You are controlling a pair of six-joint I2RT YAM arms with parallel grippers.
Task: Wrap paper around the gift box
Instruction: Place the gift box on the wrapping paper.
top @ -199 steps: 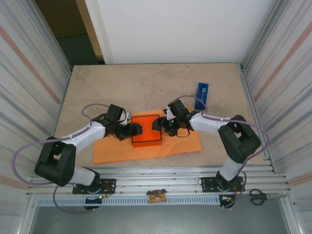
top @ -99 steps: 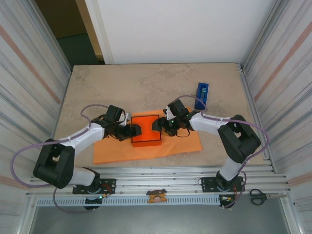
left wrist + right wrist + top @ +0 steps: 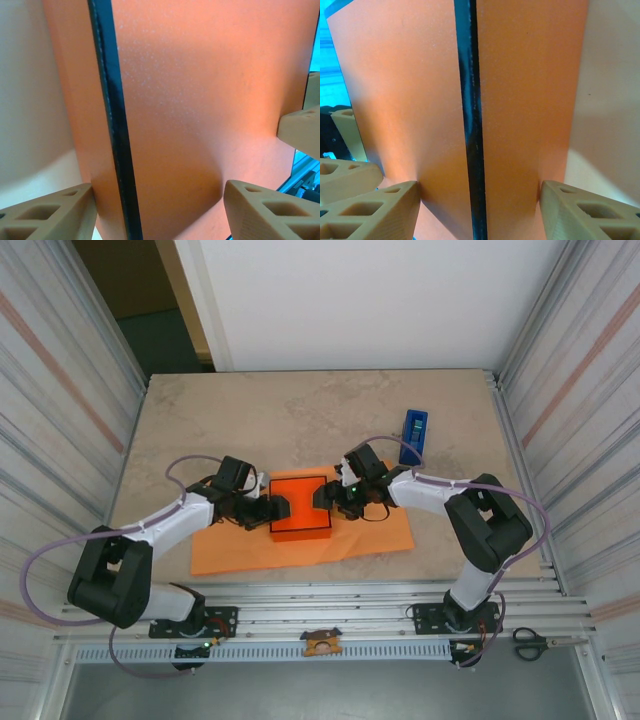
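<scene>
Gift box lay flat on the paper, top face up, black edging visible all round. The paper stuck out from under the box to the L, the R and the near side. Both sat on the beige marbled table.

L gripper was at the box's L edge and R gripper at the box's R edge, facing each other across it.

L wrist cam: L fingers were spread well apart, roughly part-way open, w/ the box's black-trimmed edge running btwn them. One tip sat against the box's narrow side face. The other sat over the top face w/ a shadow beneath it. Couldn't tell if it was pinching the box or just straddling it.

R wrist cam: much the same. R fingers were wide apart w/ the black-trimmed edge btwn them, one tip on the top-face side and one at the side face. Both tips met orange surface. Couldn't tell if that was a real clamp or just contact.

Blue tape dispenser stood beyond the box, to its far R and apart from it. Scissors lay well off to the box's near R, on the metal frame past the table edge. A small brown item sat on the frame straight to the near side of the box, too small to ID.
</scene>
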